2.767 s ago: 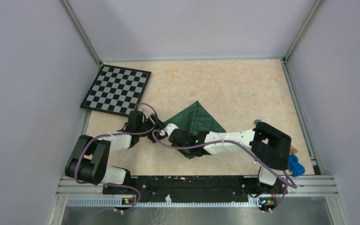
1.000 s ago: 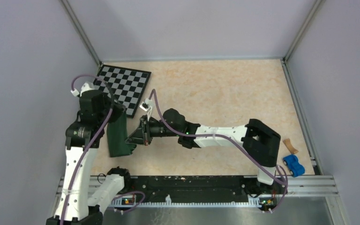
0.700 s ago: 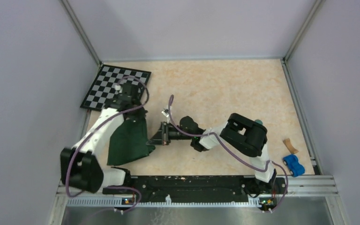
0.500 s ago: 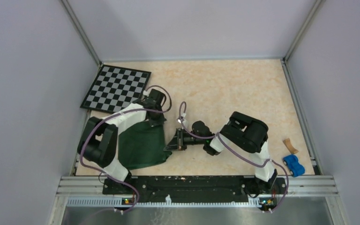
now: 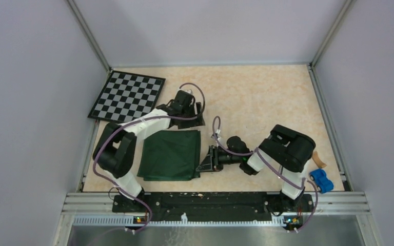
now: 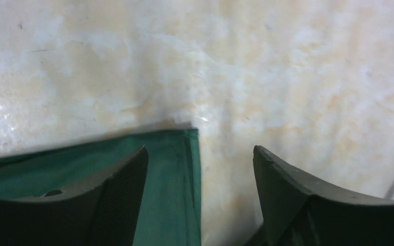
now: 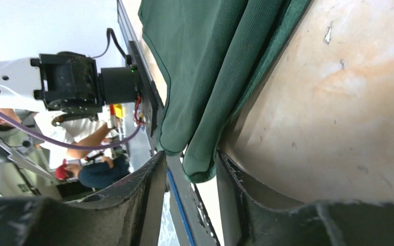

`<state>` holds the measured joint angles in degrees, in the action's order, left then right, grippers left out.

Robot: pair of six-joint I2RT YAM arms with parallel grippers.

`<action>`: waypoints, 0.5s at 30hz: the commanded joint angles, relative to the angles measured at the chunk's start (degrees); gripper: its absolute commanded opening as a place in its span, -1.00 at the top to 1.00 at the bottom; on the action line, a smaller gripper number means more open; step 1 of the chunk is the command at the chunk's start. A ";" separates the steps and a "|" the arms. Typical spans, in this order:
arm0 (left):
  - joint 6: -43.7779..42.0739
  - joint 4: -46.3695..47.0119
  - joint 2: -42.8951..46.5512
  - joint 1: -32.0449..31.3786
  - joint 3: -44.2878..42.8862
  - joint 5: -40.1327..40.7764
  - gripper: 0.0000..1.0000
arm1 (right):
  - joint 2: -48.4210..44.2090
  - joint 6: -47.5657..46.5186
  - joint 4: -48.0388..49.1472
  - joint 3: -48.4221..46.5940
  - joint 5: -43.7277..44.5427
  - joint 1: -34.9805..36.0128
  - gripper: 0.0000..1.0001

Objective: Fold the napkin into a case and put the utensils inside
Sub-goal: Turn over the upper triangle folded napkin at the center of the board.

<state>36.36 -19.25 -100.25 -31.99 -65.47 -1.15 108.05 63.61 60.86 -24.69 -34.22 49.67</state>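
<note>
Left tool (image 6: pixel 200 149), spread wide, hovers over the one-o'clock corner of the folded dark green cloth napkin (image 5: pixel 169 154); right tool (image 7: pixel 191 154), half-spread, straddles its four-o'clock corner from three o'clock.

Far and right table (image 5: pixel 267 97) open for passing. Checkered board (image 5: pixel 127 96) takes far-left corner. Napkin (image 5: pixel 169 155) covers near left; left gripper (image 6: pixel 200 148) and right gripper (image 7: pixel 191 154) crowd its right side. Toy car (image 5: pixel 320 180), wooden piece (image 5: pixel 316 158) by right edge.
</note>
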 commanded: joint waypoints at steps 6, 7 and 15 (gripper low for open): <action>-6.54 -2.14 24.49 -0.34 12.24 -13.48 -0.86 | -13.33 -13.56 -22.23 0.72 2.61 -2.99 0.05; -5.90 -3.42 26.43 -0.71 14.58 -14.09 -0.79 | -14.25 -14.60 -23.97 0.26 3.18 -3.00 0.05; 0.97 -6.34 35.37 -10.53 27.10 -7.50 -0.44 | -12.10 -14.20 -25.60 -3.15 2.60 -0.36 0.13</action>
<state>34.30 -23.18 -66.87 -38.24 -40.95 -12.27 95.11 51.20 36.91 -24.69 -32.16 47.62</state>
